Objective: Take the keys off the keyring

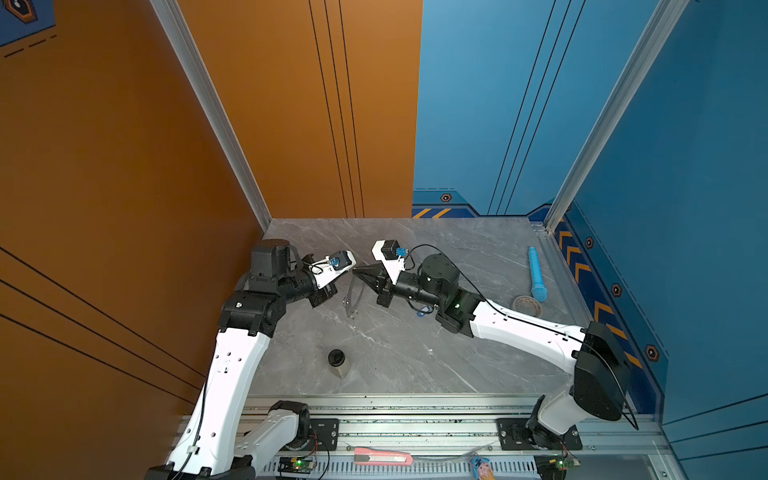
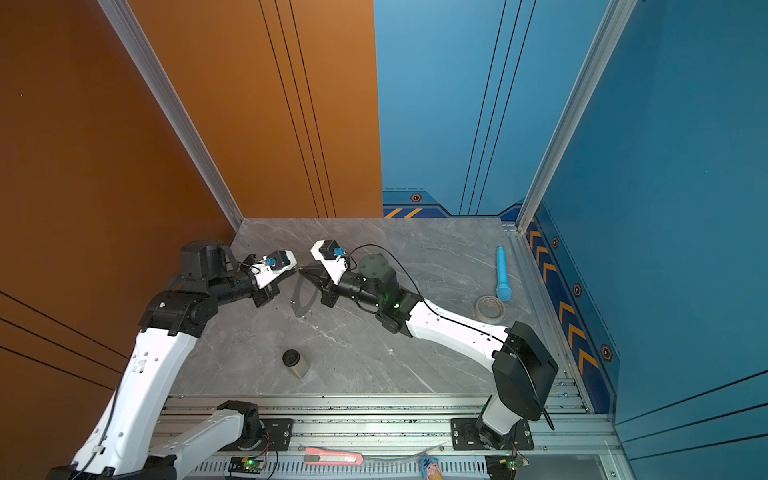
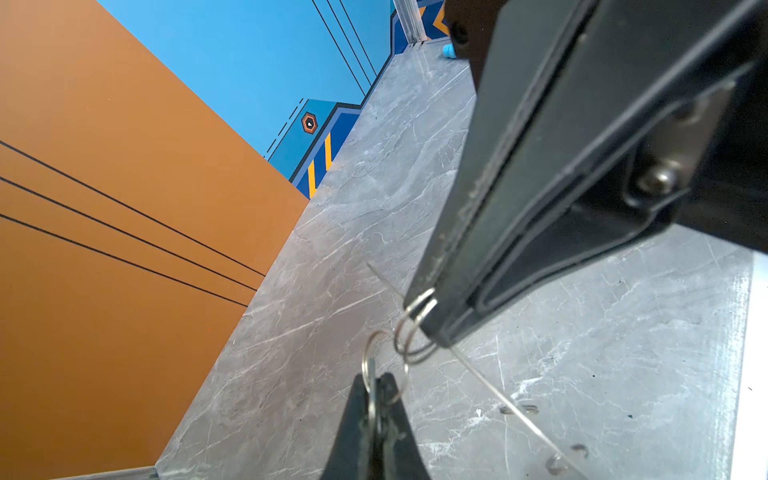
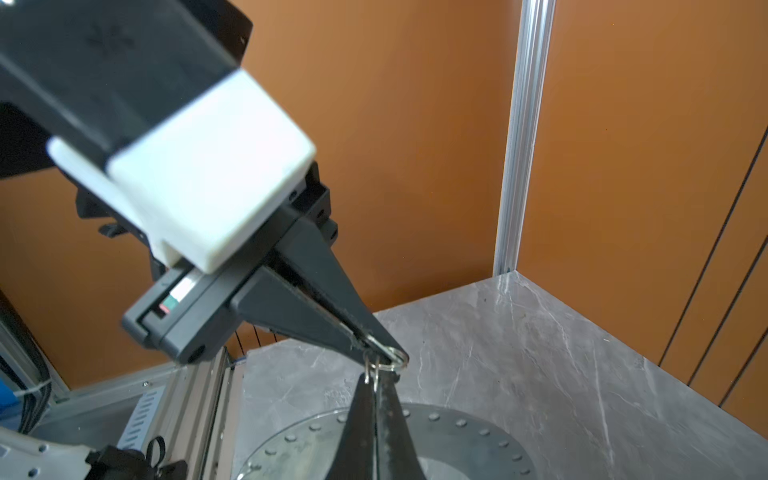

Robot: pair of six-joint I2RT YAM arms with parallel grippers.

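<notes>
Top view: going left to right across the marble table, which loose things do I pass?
Jar with black lid, keyring, tape roll. The blue tube overlaps the tape roll, so it is left out.

No words, numbers or brand names could be read. The only signs were wall graphics. Orange-and-black hexagon badges (image 1: 446, 198) sat on the blue walls, one of them also caught by the left wrist camera (image 3: 309, 123). Orange chevrons (image 1: 603, 309) ran along the right wall's dark band, and yellow slanted stripes (image 1: 432, 213) marked the back wall's base. A small dark mark (image 1: 224, 365) on the left arm was too blurred to read.
</notes>
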